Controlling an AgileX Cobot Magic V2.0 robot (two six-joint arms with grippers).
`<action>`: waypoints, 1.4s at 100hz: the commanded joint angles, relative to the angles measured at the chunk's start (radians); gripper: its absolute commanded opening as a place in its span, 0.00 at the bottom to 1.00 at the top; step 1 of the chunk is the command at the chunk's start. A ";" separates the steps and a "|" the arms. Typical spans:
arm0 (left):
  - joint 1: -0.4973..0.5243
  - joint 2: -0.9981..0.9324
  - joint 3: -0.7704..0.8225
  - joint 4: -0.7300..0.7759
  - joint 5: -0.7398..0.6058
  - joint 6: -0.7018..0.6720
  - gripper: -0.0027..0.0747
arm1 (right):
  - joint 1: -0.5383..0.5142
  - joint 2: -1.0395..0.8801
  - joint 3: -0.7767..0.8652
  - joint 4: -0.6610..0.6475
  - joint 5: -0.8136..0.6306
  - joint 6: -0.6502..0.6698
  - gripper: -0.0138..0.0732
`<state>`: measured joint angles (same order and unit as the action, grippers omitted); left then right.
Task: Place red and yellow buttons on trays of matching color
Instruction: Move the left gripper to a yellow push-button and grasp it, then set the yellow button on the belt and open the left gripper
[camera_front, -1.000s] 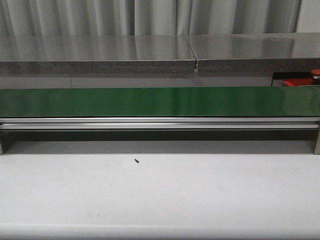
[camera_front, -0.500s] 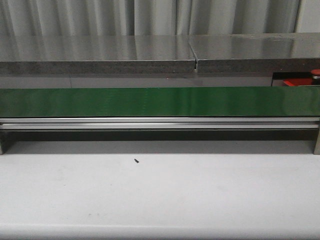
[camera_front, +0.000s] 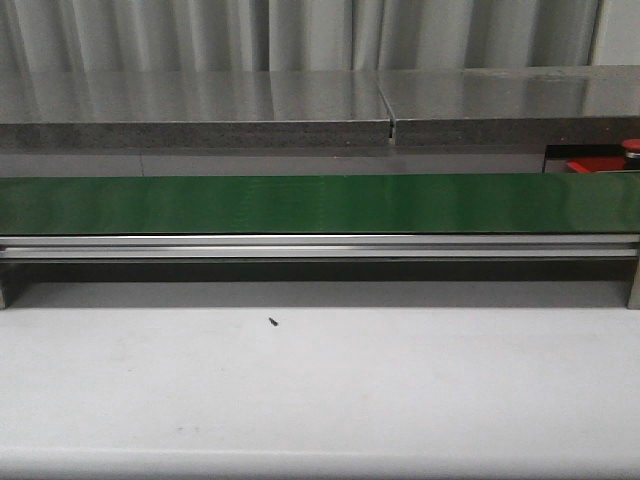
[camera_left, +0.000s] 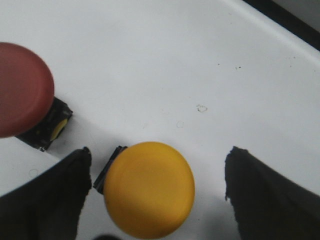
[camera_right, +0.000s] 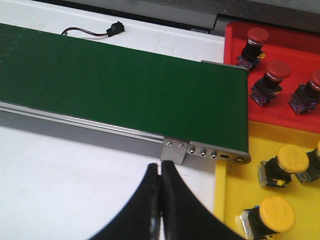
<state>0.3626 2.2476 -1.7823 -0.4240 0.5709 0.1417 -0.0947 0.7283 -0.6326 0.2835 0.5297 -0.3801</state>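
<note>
Hovering with its black fingers (camera_left: 47, 200) spread wide, the left gripper (camera_left: 155, 195) brackets a round yellow dome-capped push button (camera_left: 149, 189) lying on the white tabletop (camera_left: 165, 65); nothing is gripped yet. A red dome-capped push button (camera_left: 20, 97) lies just beside it on its black base, outside the fingers.

Across the front-view frames of the past second nothing has shifted: the long dark green conveyor belt (camera_front: 320, 203) shows no load, and a tiny black speck (camera_front: 272, 322) sits at the same spot on the table. That suggests the arm is settled over its pick, with closing on the yellow button the likely next step.

At the belt's far end, the right gripper (camera_right: 160, 200) hangs above the table with its fingers pressed together, holding nothing. Beside it, the shallow glossy red tray (camera_right: 235, 45) already carries several red buttons, and the adjoining yellow tray (camera_right: 227, 200) several yellow ones, so sorting looks well under way.

The red button's closeness to the left-hand finger is the chief obstacle: a careless closure could nudge it. A small black connector on thin wires (camera_right: 116, 28) lies beyond the belt, clear of the work.
</note>
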 joint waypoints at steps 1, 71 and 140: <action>0.002 -0.060 -0.032 -0.021 -0.043 -0.012 0.54 | 0.000 -0.005 -0.024 0.009 -0.064 -0.005 0.02; -0.008 -0.356 -0.006 -0.039 0.088 -0.004 0.01 | 0.000 -0.005 -0.024 0.009 -0.064 -0.005 0.02; -0.161 -0.598 0.432 -0.119 -0.081 0.051 0.01 | 0.000 -0.005 -0.024 0.009 -0.064 -0.005 0.02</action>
<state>0.2113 1.6755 -1.3257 -0.4919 0.5626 0.1919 -0.0947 0.7283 -0.6326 0.2835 0.5297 -0.3801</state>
